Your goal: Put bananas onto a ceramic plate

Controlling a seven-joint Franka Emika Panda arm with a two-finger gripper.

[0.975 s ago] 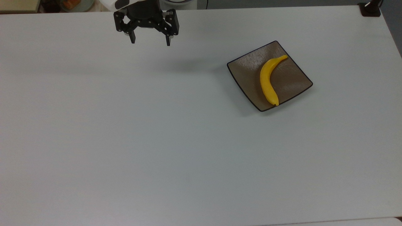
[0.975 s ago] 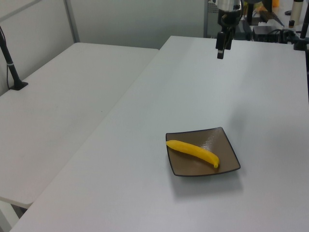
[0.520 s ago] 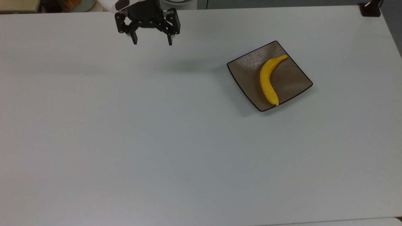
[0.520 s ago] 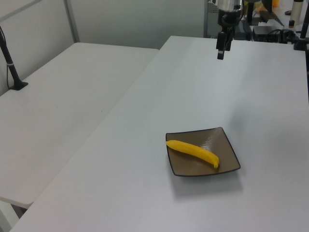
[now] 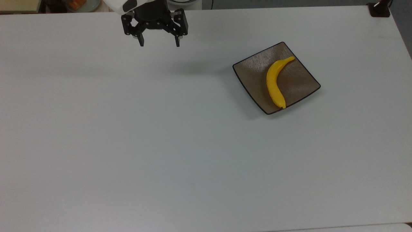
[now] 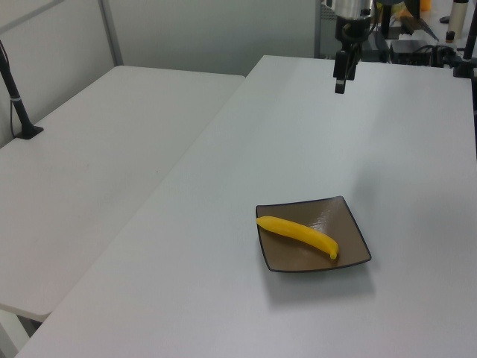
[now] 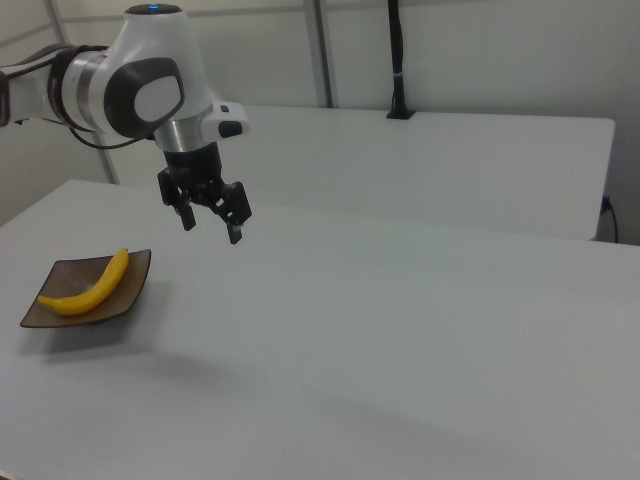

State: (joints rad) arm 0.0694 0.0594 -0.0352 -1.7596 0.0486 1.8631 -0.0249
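A yellow banana [image 5: 274,82] lies diagonally across the square brown ceramic plate [image 5: 251,69], which sits on the white table at the top view's right. The same banana [image 6: 298,233] rests on the plate [image 6: 349,246] in the left view, and the banana [image 7: 88,286] lies on the plate [image 7: 125,298] at the right view's left. My gripper [image 5: 159,44] hangs open and empty above the table near its far edge, well to the top view's left of the plate. It appears as the gripper [image 7: 212,229] in the right view and the gripper [image 6: 340,89] in the left view.
A second white table [image 6: 97,156] adjoins on the left view's left, with a black post [image 6: 16,97] standing on it. A black mount [image 5: 379,9] sits at the top view's upper right corner. Clutter lies beyond the table's far edge.
The gripper has shifted slightly toward the top view's right and turned a little about its axis. Banana and plate have not moved.
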